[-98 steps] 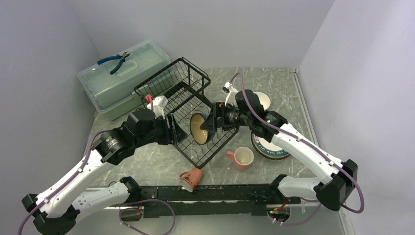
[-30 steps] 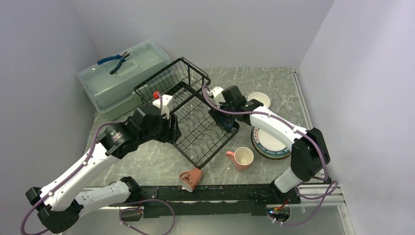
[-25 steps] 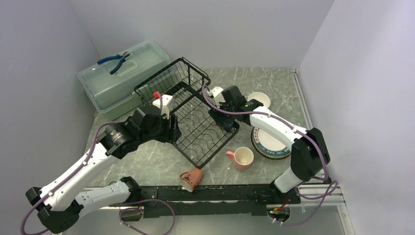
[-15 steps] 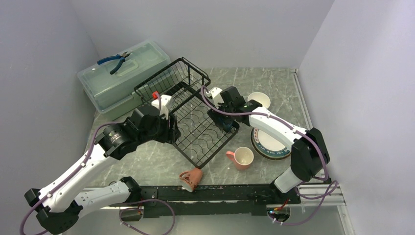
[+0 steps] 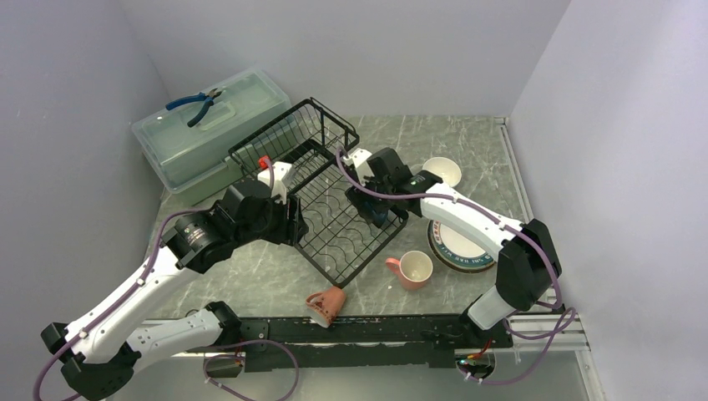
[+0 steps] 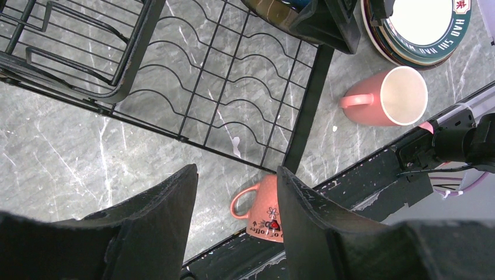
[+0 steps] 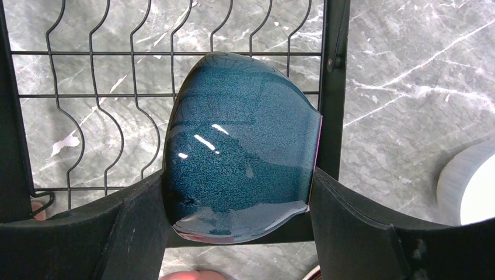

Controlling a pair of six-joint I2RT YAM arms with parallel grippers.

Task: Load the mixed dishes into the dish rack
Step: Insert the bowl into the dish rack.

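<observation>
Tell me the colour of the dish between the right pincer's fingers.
Glossy speckled dark teal dish; clearest in the right wrist view.

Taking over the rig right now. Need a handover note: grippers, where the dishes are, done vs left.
Left gripper: open, empty, above the table beside the black wire dish rack.
Right gripper: shut on the glossy teal round dish, over the rack floor at its right rail. Unclear whether it rests on the wires.
On the table: upright pink mug, pink mug lying on its side, stack of plates with a white, teal-rimmed one on top, small white bowl.
Done: nothing released in the rack yet.
Left: seat the teal dish, then load the rest.
</observation>
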